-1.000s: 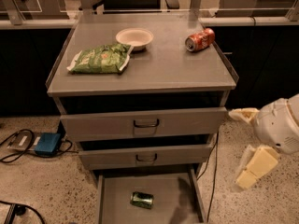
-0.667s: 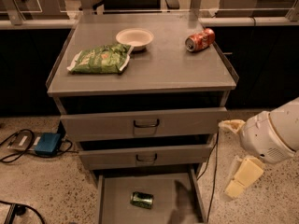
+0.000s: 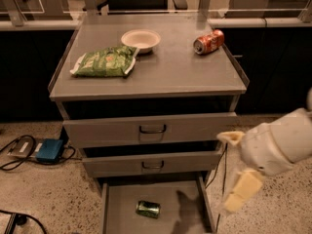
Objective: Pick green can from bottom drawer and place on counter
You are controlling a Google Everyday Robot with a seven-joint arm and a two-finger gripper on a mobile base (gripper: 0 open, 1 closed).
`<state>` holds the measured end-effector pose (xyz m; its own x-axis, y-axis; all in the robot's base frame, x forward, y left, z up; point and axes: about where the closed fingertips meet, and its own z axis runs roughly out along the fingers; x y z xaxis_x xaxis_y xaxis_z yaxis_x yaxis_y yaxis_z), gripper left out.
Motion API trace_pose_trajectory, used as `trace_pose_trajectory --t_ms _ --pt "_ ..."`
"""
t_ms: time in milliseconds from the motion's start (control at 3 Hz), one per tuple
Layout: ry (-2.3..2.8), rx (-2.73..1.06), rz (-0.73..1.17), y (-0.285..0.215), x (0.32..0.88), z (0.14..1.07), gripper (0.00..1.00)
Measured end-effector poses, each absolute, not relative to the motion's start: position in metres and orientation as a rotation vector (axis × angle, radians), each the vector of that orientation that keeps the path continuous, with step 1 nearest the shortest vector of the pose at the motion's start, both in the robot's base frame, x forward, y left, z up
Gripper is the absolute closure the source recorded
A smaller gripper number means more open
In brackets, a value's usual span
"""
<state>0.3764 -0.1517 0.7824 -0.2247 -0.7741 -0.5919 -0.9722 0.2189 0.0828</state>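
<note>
Green can (image 3: pixel 148 208) lies sideways in open bottom drawer (image 3: pixel 122 199); gripper (image 3: pixel 225 172) beside, jaws apart

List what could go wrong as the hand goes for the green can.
1. The green can lies on its side in the bottom drawer and may roll when touched.
2. The open hand hangs to the right, outside that drawer; it might clip the right wall or the middle drawer above.
3. On the counter, the red can could get knocked.
</note>
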Motion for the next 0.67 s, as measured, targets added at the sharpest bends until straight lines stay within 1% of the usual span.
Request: trace_pose_trajectory --t_ms 333,667 --pt "2.110 -1.589 0.690 -0.124 0.383 0.728 0.00" --pt "2.134 -1.533 0.684 -0.109 0.396 0.685 0.00"
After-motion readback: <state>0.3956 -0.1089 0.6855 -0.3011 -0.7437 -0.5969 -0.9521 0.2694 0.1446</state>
